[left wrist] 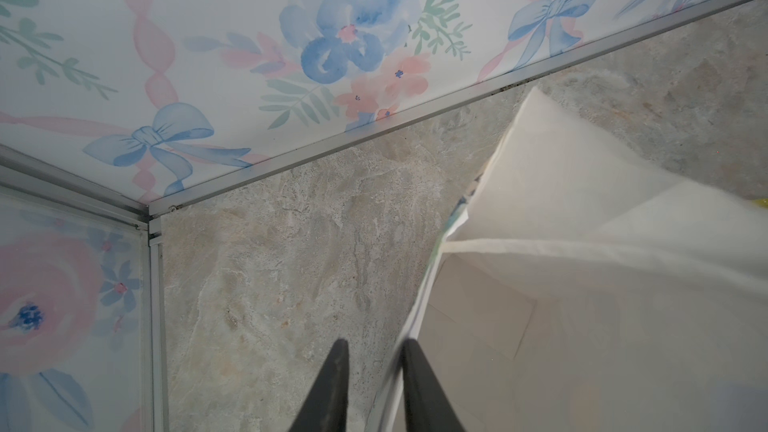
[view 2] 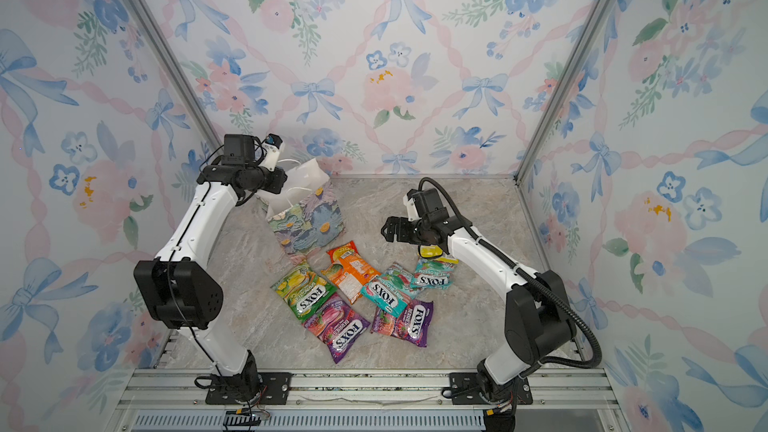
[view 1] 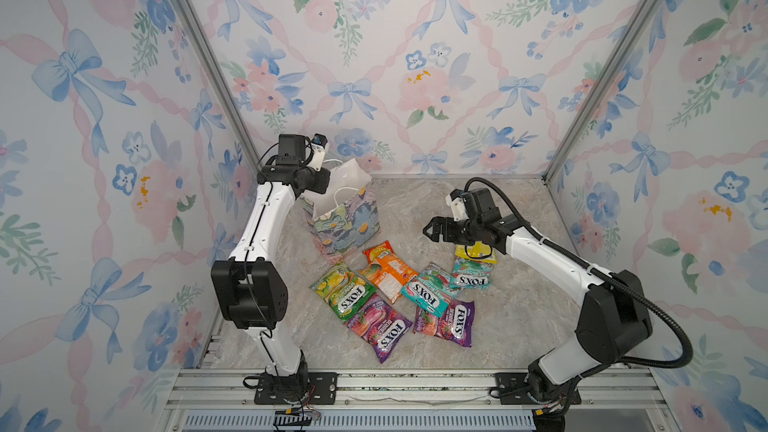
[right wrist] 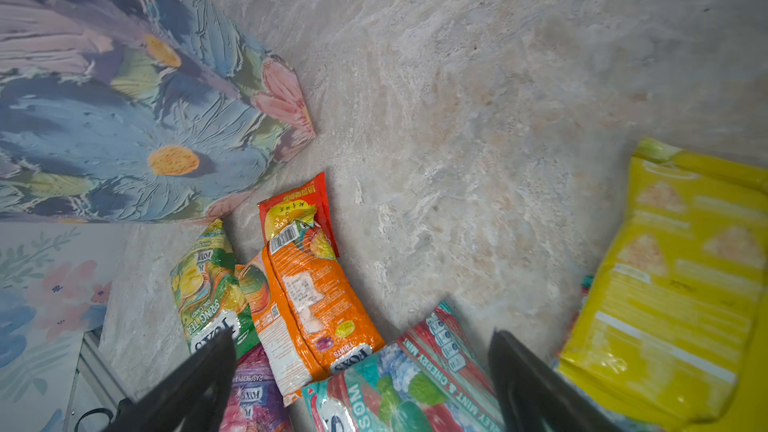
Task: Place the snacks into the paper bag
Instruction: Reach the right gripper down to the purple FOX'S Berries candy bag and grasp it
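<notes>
The paper bag (view 1: 347,222) (view 2: 309,218) stands upright at the back left, its white inside (left wrist: 582,222) showing. My left gripper (left wrist: 374,344) hangs at its left rim, jaws narrowly open astride the wall, floor showing between one finger and the paper. Several snacks lie flat in front of the bag: a green packet (view 1: 343,290), an orange one (view 1: 388,274) (right wrist: 316,305), a small red one (view 1: 378,251), teal (view 1: 430,288), purple (view 1: 380,328) and yellow (view 1: 476,253) (right wrist: 673,284). My right gripper (view 1: 428,230) (right wrist: 361,336) hovers wide open above them, holding nothing.
Flower-papered walls close in three sides, with aluminium posts at the back corners (left wrist: 149,209). A metal rail (view 1: 415,384) carrying both arm bases runs along the front. The marble floor (view 1: 415,209) lies between the bag and the right arm.
</notes>
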